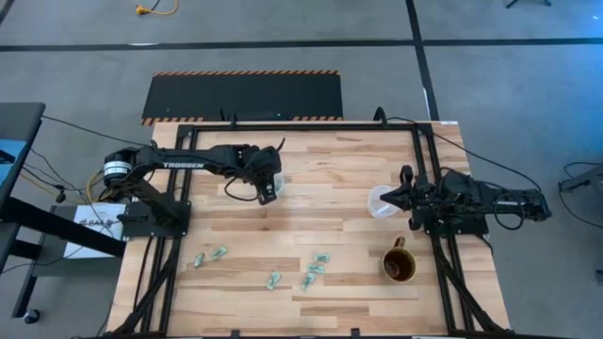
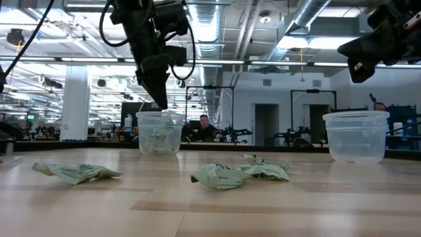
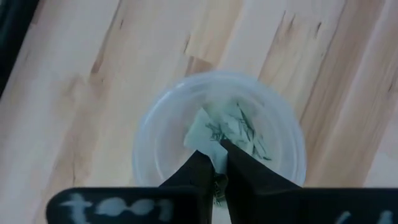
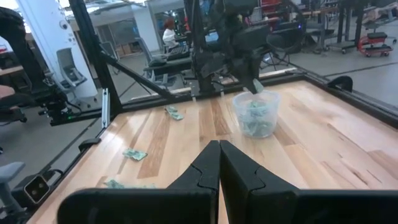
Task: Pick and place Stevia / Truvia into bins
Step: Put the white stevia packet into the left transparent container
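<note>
A: Start at the left gripper [image 3: 216, 163]. What are its fingers doing?

B: Its two dark fingers [image 3: 193, 171] are drawn almost together, pinched on a small green-and-white paper sachet [image 3: 219, 159] whose crumpled end shows just past the tips. They hang directly above the mouth of a small round clear plastic cup [image 3: 149, 134], with the tips about at its rim.

A: And inside that cup?

B: Right under the tips lies a loose heap of sachets [image 3: 239, 127], green print on white paper. The table-height camera shows the same cup [image 2: 159, 132] partly filled, the gripper [image 2: 160, 99] just over it.

A: Further out from those fingers?

B: Well away, toward the near edge of the pale wooden table [image 1: 330, 179], several sachets lie scattered: a pair [image 1: 209, 256], one alone [image 1: 273, 280] and a small cluster [image 1: 316, 268].

A: The right gripper?

B: The right gripper [image 4: 219, 163] waits at the table's right side with its fingers pressed together on nothing. The second clear plastic cup [image 1: 382, 201] stands just beyond its tips and looks empty from table height [image 2: 357, 135]. A brown mug with a handle [image 1: 399, 265] stands beside that arm, nearer the table's front edge.

A: So how far along?

B: I'd judge partway: one cup holds a fair number, one sachet is about to be let go, and the scattered ones remain to be picked up.
</note>
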Controlling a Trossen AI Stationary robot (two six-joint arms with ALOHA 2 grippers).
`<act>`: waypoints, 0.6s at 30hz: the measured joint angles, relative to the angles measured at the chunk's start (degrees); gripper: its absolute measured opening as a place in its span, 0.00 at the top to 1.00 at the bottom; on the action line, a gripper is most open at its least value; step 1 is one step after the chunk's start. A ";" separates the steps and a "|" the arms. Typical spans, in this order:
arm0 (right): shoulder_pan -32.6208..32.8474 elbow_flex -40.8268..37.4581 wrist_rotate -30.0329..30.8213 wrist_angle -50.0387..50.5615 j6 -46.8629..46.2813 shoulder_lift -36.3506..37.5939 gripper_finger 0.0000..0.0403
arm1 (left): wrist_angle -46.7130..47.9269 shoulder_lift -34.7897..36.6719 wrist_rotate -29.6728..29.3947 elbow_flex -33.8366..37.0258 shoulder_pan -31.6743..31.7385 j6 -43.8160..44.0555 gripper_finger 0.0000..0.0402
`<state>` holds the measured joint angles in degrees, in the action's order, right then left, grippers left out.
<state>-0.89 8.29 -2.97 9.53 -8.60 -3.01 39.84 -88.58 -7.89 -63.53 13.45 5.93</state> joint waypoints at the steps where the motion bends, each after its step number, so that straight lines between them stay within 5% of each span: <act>1: 0.00 0.00 -0.09 0.17 0.00 0.00 1.00 | 0.17 0.00 -0.04 0.00 0.00 0.00 0.96; 14: 0.00 0.00 -0.03 0.85 0.00 0.00 1.00 | 0.25 0.00 0.42 0.00 0.17 0.40 0.74; 18: 0.01 0.00 -0.03 0.91 0.00 0.00 1.00 | 0.20 0.59 7.92 -0.23 0.17 0.43 0.72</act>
<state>-0.89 8.29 -3.01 10.44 -8.60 -3.01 40.04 -87.98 0.03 -63.76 13.63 6.37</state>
